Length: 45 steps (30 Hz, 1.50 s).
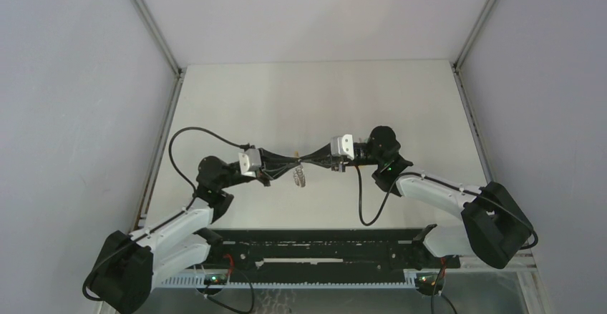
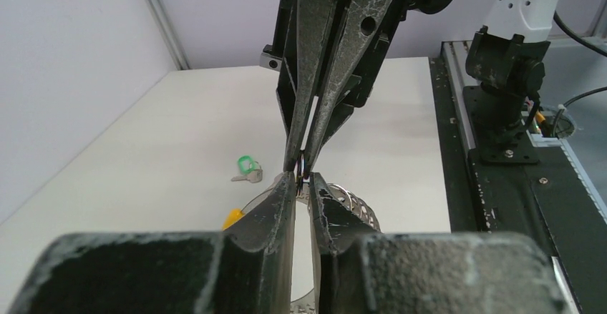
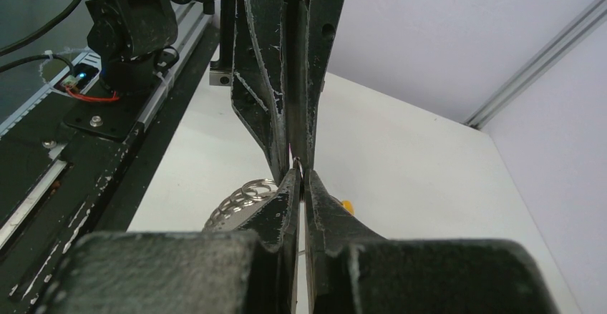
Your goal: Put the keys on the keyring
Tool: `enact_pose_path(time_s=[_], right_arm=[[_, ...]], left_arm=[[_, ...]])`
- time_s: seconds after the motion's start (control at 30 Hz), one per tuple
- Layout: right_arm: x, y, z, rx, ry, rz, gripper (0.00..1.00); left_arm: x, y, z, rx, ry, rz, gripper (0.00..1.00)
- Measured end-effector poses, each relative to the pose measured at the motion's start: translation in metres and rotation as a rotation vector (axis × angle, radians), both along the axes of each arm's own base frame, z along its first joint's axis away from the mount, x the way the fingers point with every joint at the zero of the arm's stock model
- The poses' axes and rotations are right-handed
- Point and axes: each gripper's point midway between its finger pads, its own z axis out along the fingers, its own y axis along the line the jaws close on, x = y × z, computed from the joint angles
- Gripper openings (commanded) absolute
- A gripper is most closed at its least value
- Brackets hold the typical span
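1. Nearest in the left wrist view, the left claw (image 2: 303, 179) has its fingers drawn close, with only a thin slit between them. I cannot tell whether they pinch anything or stop just short of it.
2. Tip to tip with it, the right claw (image 2: 301, 160) is clamped together on a thin dark bit of wire. I judge this to be the top of the keyring's rim.
3. The keyring (image 2: 259, 198) hangs below that meeting point, off the table (image 2: 179, 135), with a grey arc curving down and left from the tips.
4. An orange patch (image 2: 230, 219) sits at the arc's lower end. It could be the ring's coloured section or the orange key's head; I cannot tell which.
5. A bunch of metal links (image 2: 352, 203) shows just right of the tips, beside the ring.
6. Farther out, the green key (image 2: 248, 170) lies flat on the table, beyond and left of both claws. It is apart from the ring and neither claw touches it.
7. The task looks to be at an early stage. The ring is up in the air between the two arms, but the green key is plainly not threaded, and I cannot place the orange key.
8. What seems left is to work the ring open, fetch each key, and slide it on.
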Motion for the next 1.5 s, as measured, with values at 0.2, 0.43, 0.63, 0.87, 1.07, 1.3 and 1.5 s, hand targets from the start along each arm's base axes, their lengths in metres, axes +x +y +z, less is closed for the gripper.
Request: enact_pose_path(time_s=[0.2,0.43,0.63,0.87,1.07,1.3,1.5], right_arm=[[0.0,0.0,0.0,0.0,0.002,-0.001,0.0],[0.001,0.0,0.0,0.001,0.001,-0.005,0.0],[0.0,0.001,0.002,0.005,-0.004,-0.001,0.0],[0.001,-0.002,-0.004,-0.037,0.021,-0.031,0.04],[0.004,-0.01,-0.02,-0.117,0.037,-0.091,0.14],[0.011,-0.02,-0.046,-0.22,0.039,-0.153,0.25],[0.013,-0.022,-0.056,-0.259,0.018,-0.175,0.32]], left_arm=[[0.004,0.001,-0.002,0.004,0.003,0.022,0.19],[0.005,0.001,-0.002,0.005,0.003,0.037,0.0],[0.004,0.004,0.002,0.003,-0.015,0.047,0.0],[0.0,0.004,-0.003,0.07,-0.04,0.125,0.0],[0.005,0.003,-0.021,0.201,-0.041,0.22,0.0],[0.019,0.008,-0.05,0.378,-0.002,0.304,0.0],[0.025,0.009,-0.059,0.47,0.016,0.323,0.0]])
